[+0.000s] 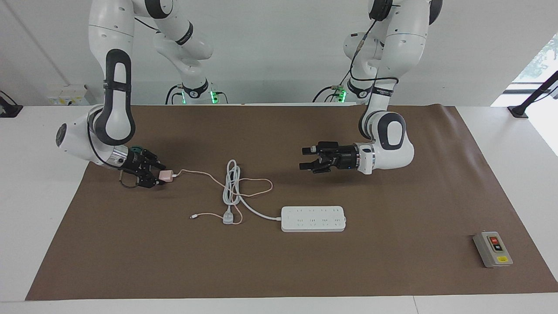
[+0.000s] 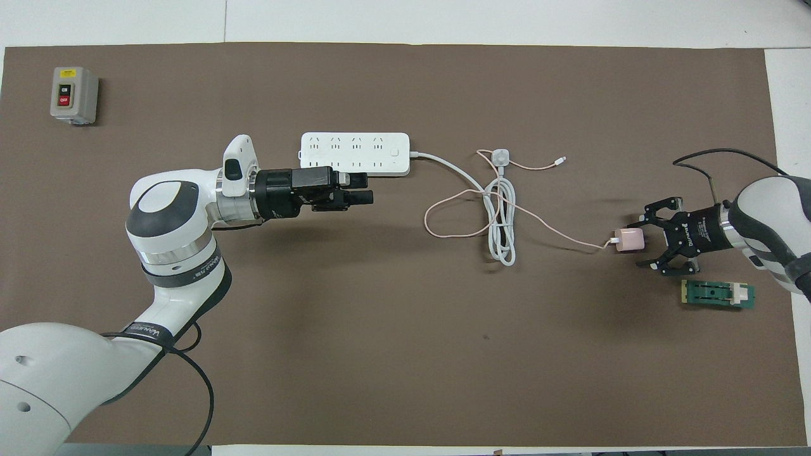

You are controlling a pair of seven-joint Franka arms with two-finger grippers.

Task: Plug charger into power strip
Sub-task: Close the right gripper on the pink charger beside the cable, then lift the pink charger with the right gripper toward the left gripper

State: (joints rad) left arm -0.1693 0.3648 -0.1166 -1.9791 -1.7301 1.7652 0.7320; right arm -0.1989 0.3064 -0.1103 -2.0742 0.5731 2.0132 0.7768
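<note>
Overhead view is showing my right gripper (image 2: 640,242) sitting low at the right arm's end of the mat, fingers spread around the charger (image 2: 631,240), not yet clenching it. I am judging the grip should close squarely on the cube's sides, leaving the prongs free. Its cable (image 2: 538,223) is trailing across the strip's coiled cord (image 2: 500,221), so lifting slowly should be avoiding a snag. My left gripper (image 2: 356,190) is waiting, fingers parted, over the mat near the strip (image 2: 355,152), which is lying farther from me.
</note>
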